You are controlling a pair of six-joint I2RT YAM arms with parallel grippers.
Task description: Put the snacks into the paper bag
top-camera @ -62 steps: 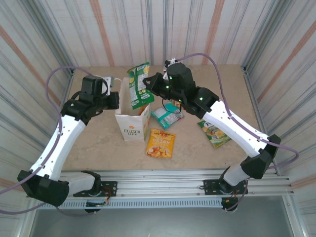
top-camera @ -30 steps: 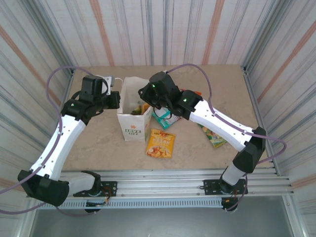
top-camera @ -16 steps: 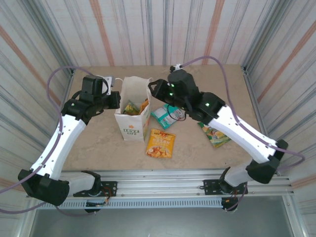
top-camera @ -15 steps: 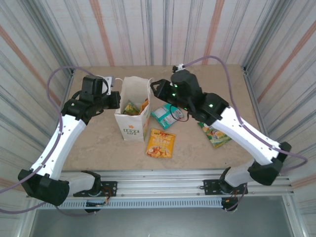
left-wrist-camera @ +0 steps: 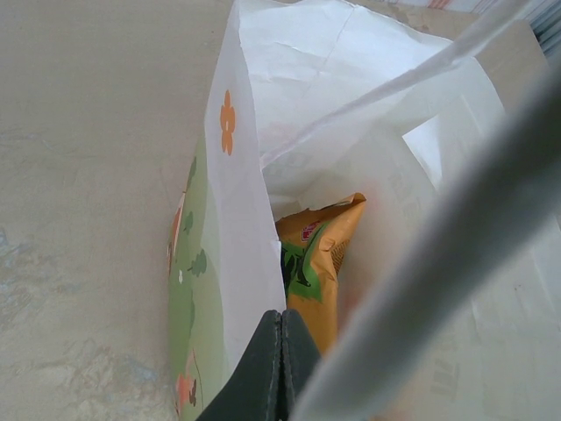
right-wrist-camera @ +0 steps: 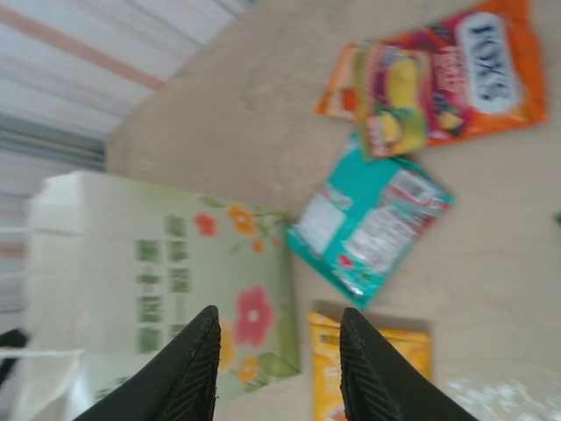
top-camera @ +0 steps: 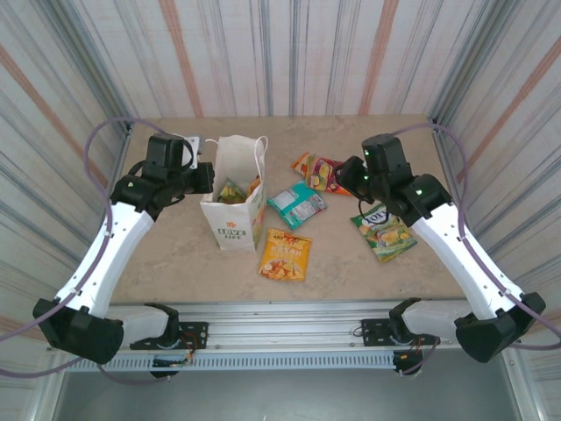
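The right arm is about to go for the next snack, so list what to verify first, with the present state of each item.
1. Right gripper empty: ok, fingers apart, nothing between them.
2. Paper bag held: ok, left gripper shut on its wall.
3. Bag upright, mouth open: ok.
4. Room left in the bag: cannot tell; an orange packet inside stands below the rim.
5. Teal packet free to pick: ok, lying flat, nothing on it.
6. Fox's packets lying separately: ok, they lie apart.
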